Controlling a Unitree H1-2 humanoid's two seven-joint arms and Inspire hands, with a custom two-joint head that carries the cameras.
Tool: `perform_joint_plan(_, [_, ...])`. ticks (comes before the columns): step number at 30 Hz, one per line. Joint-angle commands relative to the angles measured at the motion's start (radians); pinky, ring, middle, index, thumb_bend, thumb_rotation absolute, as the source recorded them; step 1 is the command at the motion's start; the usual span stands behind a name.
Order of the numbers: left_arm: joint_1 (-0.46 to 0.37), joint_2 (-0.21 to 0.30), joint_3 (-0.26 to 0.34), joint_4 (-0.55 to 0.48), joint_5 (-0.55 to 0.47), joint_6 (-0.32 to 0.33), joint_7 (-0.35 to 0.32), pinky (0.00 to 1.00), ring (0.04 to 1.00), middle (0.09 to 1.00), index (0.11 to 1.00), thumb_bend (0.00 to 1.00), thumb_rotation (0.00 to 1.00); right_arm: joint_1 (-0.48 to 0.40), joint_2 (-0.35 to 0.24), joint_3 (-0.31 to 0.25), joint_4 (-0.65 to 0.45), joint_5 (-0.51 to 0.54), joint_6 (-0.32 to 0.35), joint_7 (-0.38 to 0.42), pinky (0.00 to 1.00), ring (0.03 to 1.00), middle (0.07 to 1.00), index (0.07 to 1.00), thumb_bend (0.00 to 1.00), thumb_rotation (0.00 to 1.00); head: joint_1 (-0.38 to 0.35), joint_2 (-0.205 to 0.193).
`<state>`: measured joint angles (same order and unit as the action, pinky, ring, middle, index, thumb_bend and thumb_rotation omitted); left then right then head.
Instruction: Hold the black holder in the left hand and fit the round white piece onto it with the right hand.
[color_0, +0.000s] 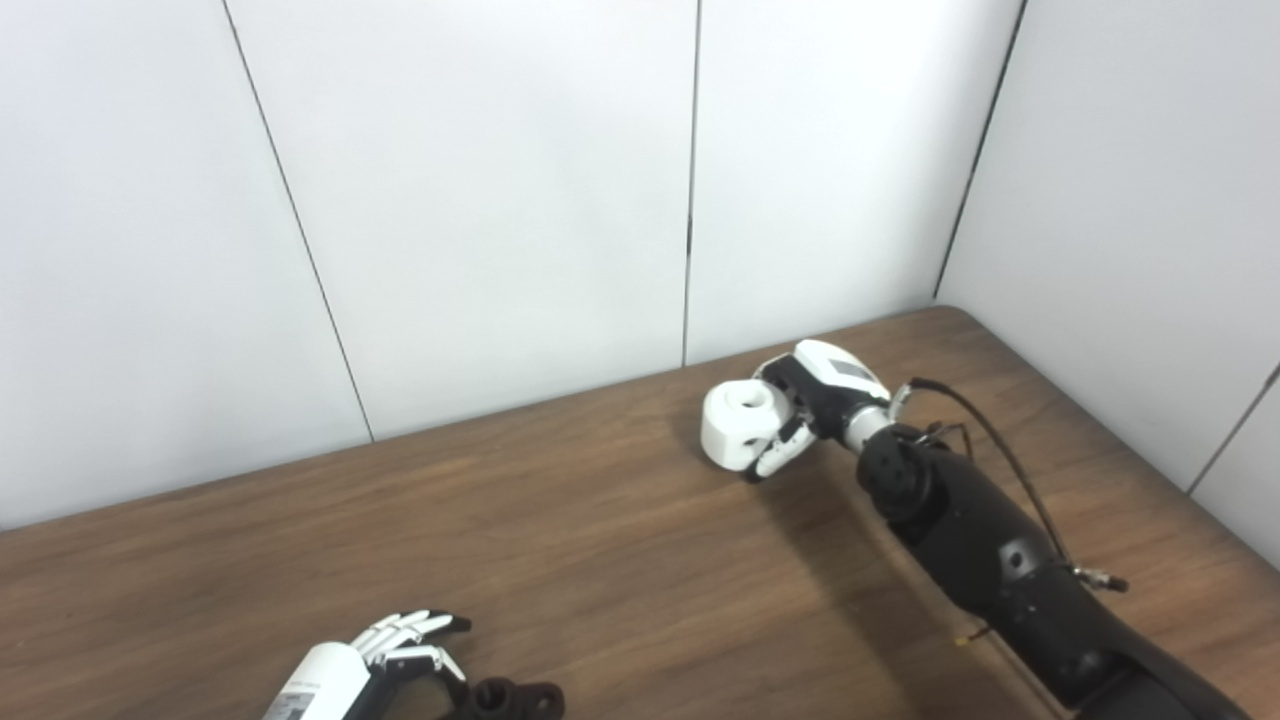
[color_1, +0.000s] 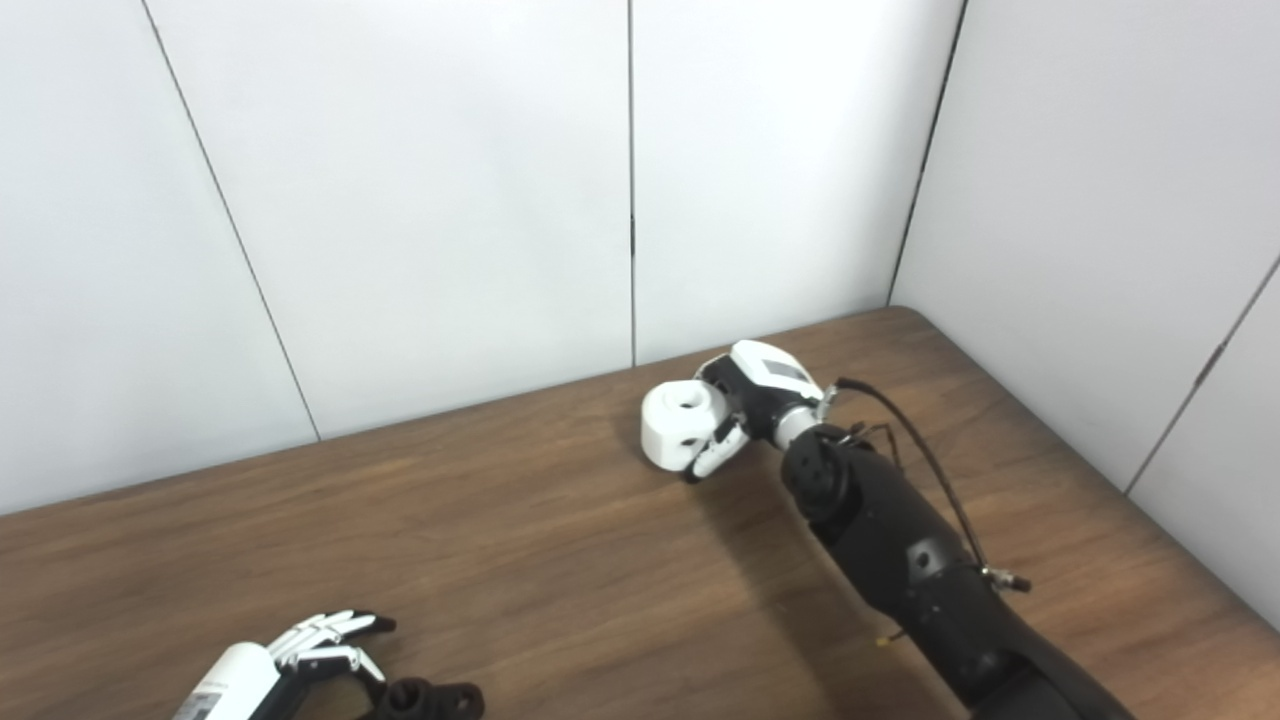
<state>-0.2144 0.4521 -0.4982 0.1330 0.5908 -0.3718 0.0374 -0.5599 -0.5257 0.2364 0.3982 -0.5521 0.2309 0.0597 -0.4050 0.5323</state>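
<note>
Right hand (color_0: 800, 415) clasping round white piece (color_0: 742, 425), left hand (color_0: 405, 650) spread beside black holder (color_0: 515, 698), well apart: risks knocking holder away ungrasped.

Right hand (color_0: 800, 415) clenched, left hand (color_0: 400, 650) fingers apart

We reached our right hand (color_0: 800, 415) far across the wooden table (color_0: 560, 520) toward the white wall panels (color_0: 480, 200), its fingers wrapped around the round white piece (color_0: 738, 425), whose top hole faced upward. Our left hand (color_0: 400, 650) lay at the near edge with fingers spread, the black holder (color_0: 515, 698) just beside its fingertips, well apart from the white piece.
</note>
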Motion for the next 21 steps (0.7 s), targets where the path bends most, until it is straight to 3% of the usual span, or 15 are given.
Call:
perform_joint_plan(1, [0.078,0.032,-0.049,0.035,0.045,0.030,-0.126,0.86,0.870,0.831,0.484,0.52,0.05,-0.007,0.016,0.016,0.017,-0.014,-0.038,-0.016,0.68,0.777,0.760,0.482,0.52,0.13,0.002,0.001])
perform_joint_plan(13, [0.074,0.026,-0.050,0.045,0.049,0.029,-0.125,0.86,0.875,0.837,0.484,0.52,0.05,0.008,0.032,0.011,0.018,-0.021,-0.065,-0.083,0.64,0.755,0.738,0.482,0.52,0.13,0.023,0.006])
perform_joint_plan(21, [0.075,0.025,-0.046,0.047,0.058,0.043,-0.122,0.88,0.878,0.840,0.484,0.52,0.05,-0.008,0.025,-0.053,-0.136,0.009,-0.026,-0.075,0.68,0.802,0.758,0.482,0.52,0.13,0.043,0.020])
